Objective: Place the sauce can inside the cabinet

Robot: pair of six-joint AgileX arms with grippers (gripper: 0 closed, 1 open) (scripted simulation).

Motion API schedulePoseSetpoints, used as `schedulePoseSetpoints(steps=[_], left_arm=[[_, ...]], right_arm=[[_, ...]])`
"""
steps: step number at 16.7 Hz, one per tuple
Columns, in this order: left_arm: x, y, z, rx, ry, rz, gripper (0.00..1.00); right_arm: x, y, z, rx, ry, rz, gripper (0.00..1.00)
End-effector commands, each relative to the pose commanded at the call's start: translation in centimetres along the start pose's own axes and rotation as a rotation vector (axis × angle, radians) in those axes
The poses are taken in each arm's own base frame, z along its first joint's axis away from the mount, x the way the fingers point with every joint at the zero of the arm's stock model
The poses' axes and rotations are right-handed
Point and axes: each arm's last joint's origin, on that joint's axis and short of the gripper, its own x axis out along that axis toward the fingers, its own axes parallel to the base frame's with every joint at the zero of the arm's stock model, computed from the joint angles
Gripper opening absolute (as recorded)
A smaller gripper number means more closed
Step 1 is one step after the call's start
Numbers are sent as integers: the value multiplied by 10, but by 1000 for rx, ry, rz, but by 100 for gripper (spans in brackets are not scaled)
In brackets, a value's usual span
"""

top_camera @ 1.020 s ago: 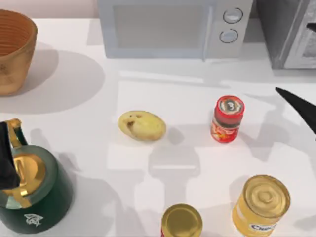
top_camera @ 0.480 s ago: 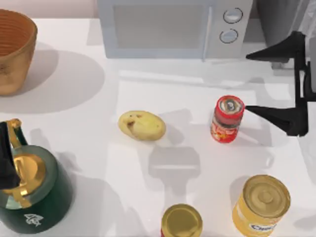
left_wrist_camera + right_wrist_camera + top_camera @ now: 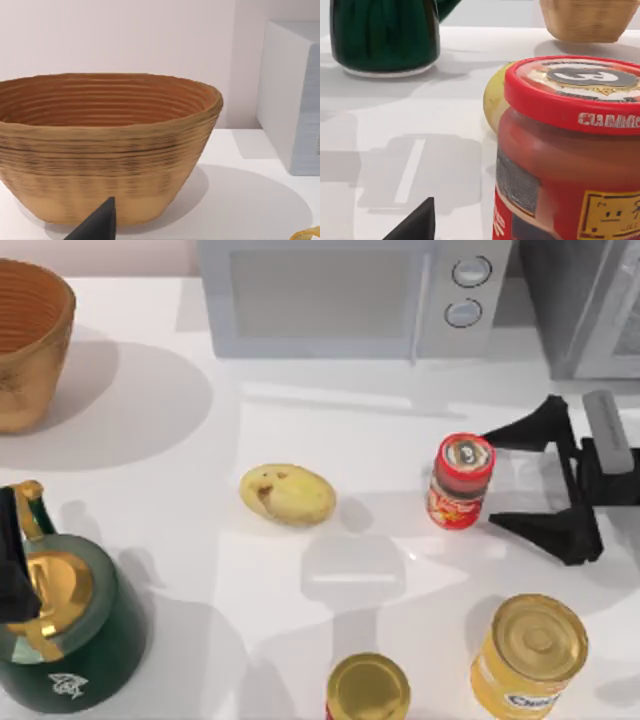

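Lowered since before, right hand (image 3: 490, 480) gapes spread just beside sauce can (image 3: 460, 481).

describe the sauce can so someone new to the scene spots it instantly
Start at the white microwave with two round knobs at the table's back edge; in front of its knob end stands the small slim red sauce can, just ahead of the open right gripper. Its red rim and silver-grey top distinguish it from the wider yellow gold-lidded can nearer the front.
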Motion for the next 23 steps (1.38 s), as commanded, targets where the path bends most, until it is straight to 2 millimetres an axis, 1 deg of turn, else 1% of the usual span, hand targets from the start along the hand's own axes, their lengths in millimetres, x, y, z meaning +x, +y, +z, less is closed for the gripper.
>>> schedulePoseSetpoints(steps=[1, 3, 9, 15, 19, 23], left_arm=[[0, 0, 0, 0, 0, 0, 100], [0, 0, 0, 0, 0, 0, 100], [0, 0, 0, 0, 0, 0, 100], [0, 0, 0, 0, 0, 0, 100], [0, 0, 0, 0, 0, 0, 100], [0, 0, 0, 0, 0, 0, 100]], right_arm=[[-1, 0, -8, 20, -6, 4, 100], [-1, 0, -14, 33, -10, 7, 100], [1, 1, -14, 35, -9, 11, 100], [-2, -13, -18, 36, -6, 7, 100], [9, -18, -20, 32, 6, 8, 100], [33, -11, -19, 29, 7, 7, 100]])
